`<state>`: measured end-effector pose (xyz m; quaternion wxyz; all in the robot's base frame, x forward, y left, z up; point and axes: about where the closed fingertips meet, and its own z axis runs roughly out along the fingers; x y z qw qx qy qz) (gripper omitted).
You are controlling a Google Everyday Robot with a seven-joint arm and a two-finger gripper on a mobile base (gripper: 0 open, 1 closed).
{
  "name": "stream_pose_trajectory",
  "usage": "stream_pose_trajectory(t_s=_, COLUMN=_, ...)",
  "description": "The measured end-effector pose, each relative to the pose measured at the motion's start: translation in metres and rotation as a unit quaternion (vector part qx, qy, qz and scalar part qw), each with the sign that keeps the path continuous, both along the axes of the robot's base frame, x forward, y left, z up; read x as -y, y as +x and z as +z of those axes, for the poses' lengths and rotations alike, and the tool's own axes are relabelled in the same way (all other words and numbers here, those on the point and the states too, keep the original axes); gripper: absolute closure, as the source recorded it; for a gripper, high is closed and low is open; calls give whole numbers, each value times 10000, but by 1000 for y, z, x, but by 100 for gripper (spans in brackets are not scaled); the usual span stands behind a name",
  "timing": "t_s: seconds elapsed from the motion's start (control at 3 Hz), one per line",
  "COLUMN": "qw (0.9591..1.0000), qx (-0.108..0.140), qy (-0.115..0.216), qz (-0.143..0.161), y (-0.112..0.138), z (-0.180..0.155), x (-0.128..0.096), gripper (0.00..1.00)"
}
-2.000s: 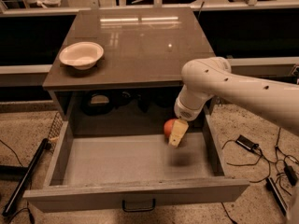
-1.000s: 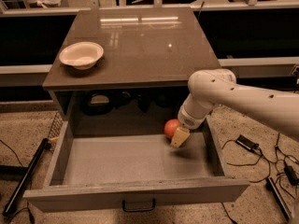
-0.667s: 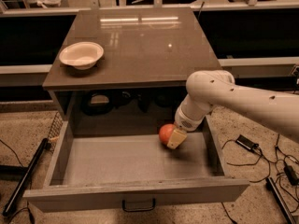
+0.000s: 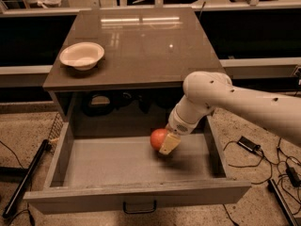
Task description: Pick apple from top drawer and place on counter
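Inside the wide shallow grey top drawer point(image 4: 117, 166), the small red-orange apple point(image 4: 157, 136) has slid left with the white pincer point(image 4: 165, 143) against it. Whether it is gripped cannot be told, so the lift to the glossy grey-brown counter surface point(image 4: 141, 46) likely remains.

The white arm point(image 4: 254, 105) is reaching in from the right, its long forearm sloping up and leftward to a rounded joint point(image 4: 204, 91); from there the wrist point(image 4: 184, 119) is bending steeply down and to the left; the gripper point(image 4: 162, 142) is hanging inside the top drawer point(image 4: 117, 161), right of its middle and toward the back; one tan finger point(image 4: 170, 145) is pressing against the right side of the apple point(image 4: 157, 138); the other is hiding behind it, the pair closing on it.
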<state>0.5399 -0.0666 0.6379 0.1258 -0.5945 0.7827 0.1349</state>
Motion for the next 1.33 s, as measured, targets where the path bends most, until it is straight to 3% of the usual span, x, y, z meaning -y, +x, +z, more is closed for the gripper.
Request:
stream_pose_trajectory(t_s=0.33, qw=9977, qx=62, qy=682, qz=2, y=-1, z=31, x=-2, gripper=79)
stream_pose_trajectory(t_s=0.67, qw=9928, qx=375, qy=1133, qz=-27, y=12, z=93, x=15, gripper=99)
stream_pose_trajectory(t_s=1.0, qw=9906, qx=637, qy=1205, qz=88, y=32, z=147, x=27, gripper=100)
stream_pose_trajectory(t_s=1.33, qw=9912, qx=756, qy=1073, qz=181, y=59, z=187, x=36, gripper=100)
